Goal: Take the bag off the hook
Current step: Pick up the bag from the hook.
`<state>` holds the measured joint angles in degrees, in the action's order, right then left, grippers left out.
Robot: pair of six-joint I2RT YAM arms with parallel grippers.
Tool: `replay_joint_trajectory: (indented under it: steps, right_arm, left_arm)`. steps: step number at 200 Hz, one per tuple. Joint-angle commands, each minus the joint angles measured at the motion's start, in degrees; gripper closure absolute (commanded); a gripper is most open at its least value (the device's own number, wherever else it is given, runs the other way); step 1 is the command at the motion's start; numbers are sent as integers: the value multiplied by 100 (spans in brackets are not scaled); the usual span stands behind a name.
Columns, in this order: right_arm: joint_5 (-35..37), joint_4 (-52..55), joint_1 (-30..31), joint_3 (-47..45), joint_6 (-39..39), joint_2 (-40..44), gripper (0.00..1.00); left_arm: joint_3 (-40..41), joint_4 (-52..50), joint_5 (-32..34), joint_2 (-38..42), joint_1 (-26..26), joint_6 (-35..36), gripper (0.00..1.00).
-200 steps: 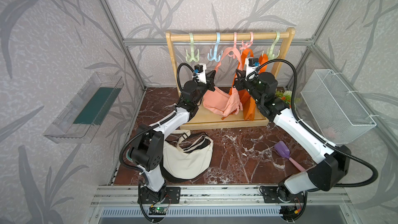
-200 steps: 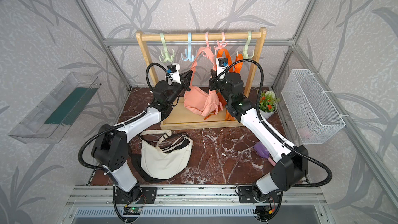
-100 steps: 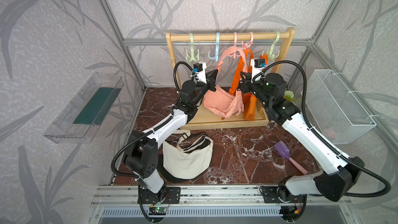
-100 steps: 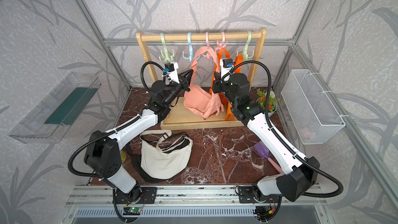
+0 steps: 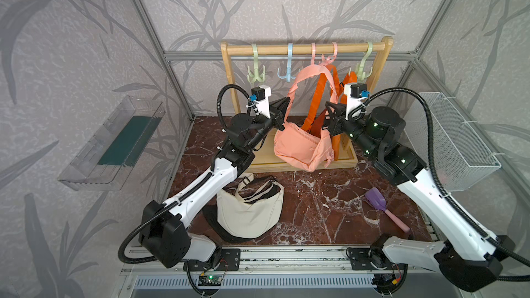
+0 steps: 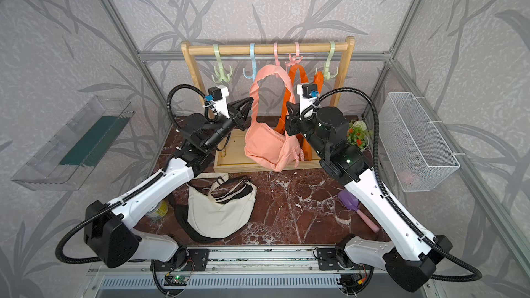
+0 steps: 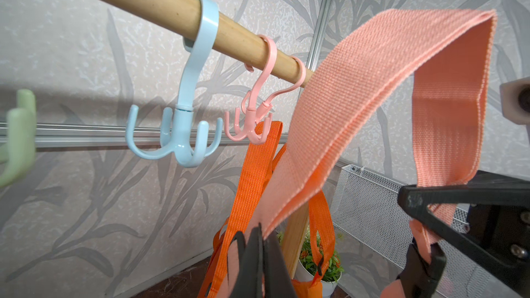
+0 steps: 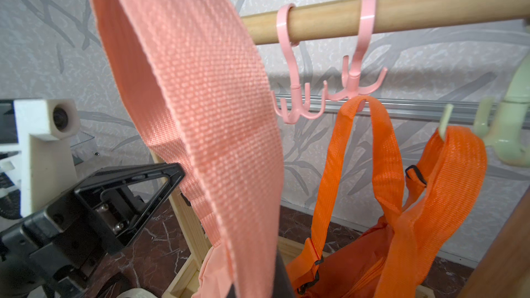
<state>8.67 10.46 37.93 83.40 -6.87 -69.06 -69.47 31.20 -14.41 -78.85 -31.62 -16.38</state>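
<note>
Mid-frame, the pink bag hangs between the arms, left gripper and right gripper each clamped on one leg of its upright strap, whose crest sits just under the pink hook, seemingly free of it.

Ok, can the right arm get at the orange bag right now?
Probably not yet: the right claw is shut on the pink bag's strap, so it is busy, though the orange bag hangs close by.
</note>
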Motion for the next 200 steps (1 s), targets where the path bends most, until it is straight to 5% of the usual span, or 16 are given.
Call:
replay_joint_trajectory:
  steps: [1, 200]
  right_arm:
    - [406, 195, 358, 54, 189, 185, 100]
    - [1111, 39, 2274, 262, 872, -29, 100]
  left_arm:
    - [116, -210, -48, 477, -64, 194, 100]
    - [119, -3121, 64, 2917, -137, 836, 100]
